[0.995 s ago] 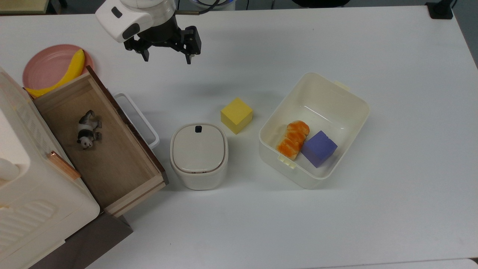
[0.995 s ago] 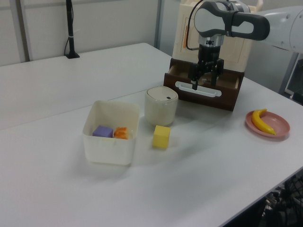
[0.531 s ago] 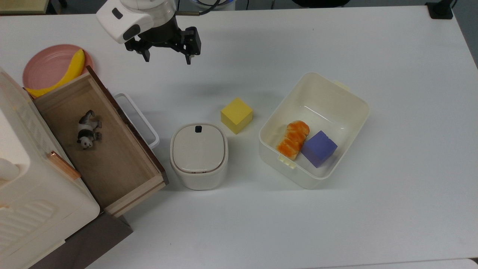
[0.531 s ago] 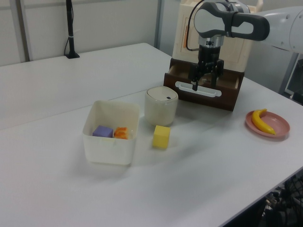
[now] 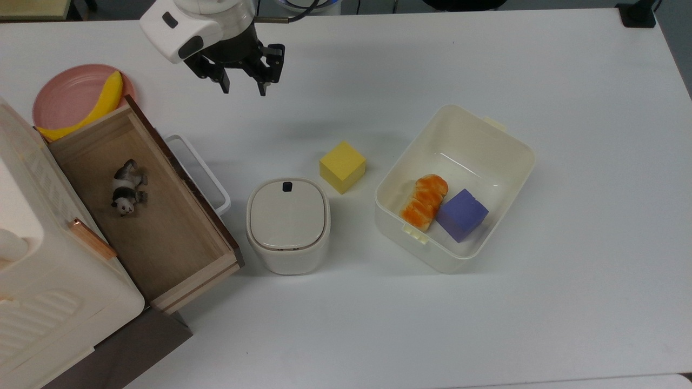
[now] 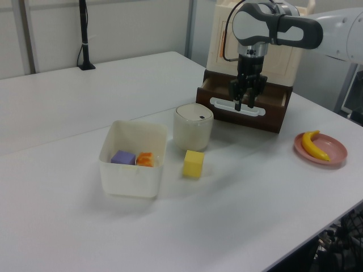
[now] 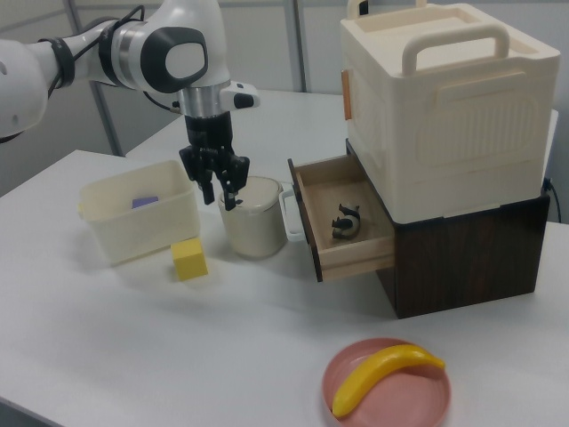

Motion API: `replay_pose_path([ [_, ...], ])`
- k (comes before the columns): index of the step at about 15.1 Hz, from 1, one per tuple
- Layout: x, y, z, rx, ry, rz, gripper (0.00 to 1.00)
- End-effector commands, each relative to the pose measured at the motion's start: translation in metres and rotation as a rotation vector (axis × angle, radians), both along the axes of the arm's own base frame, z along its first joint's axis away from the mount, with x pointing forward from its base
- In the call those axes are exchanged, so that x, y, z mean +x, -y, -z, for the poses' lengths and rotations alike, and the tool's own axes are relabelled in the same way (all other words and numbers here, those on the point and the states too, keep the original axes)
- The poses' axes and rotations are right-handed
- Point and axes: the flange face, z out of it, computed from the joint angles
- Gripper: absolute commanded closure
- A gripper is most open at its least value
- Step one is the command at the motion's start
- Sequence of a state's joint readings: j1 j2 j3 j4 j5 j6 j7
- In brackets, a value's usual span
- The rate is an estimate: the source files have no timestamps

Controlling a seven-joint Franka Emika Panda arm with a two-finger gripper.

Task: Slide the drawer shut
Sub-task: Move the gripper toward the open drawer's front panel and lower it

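One shallow light-wood drawer [image 5: 146,216] with a dark brown front and white loop handle [image 5: 203,170] stands fully pulled out of its cabinet, a toy panda [image 5: 127,187] inside. We see our black two-finger gripper [image 5: 242,85] well apart from it, its jaws narrower than half a second ago yet still apart, so pushing has not begun.

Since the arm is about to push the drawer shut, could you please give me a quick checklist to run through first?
1. Drawer open and ready to push: ok.
2. Gripper empty: ok; fingers are apart with nothing between them.
3. Gripper lined up on the drawer's handle: not ok; it hangs above bare table, away from the handle.
4. Toy panda below the drawer's rim: ok.
5. Lidded container clear of the push path: cannot tell; it stands close beside the front panel.
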State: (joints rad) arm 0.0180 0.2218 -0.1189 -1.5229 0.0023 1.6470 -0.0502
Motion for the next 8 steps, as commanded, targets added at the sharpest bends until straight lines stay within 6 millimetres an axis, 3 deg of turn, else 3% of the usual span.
replay_pose_path([
  [1,-0.008,-0.003,-0.003,0.019,-0.012,0.030,0.76],
  [4,-0.005,-0.002,0.000,0.004,-0.004,0.159,0.87],
  [8,0.003,-0.003,0.023,-0.023,0.027,0.431,1.00],
])
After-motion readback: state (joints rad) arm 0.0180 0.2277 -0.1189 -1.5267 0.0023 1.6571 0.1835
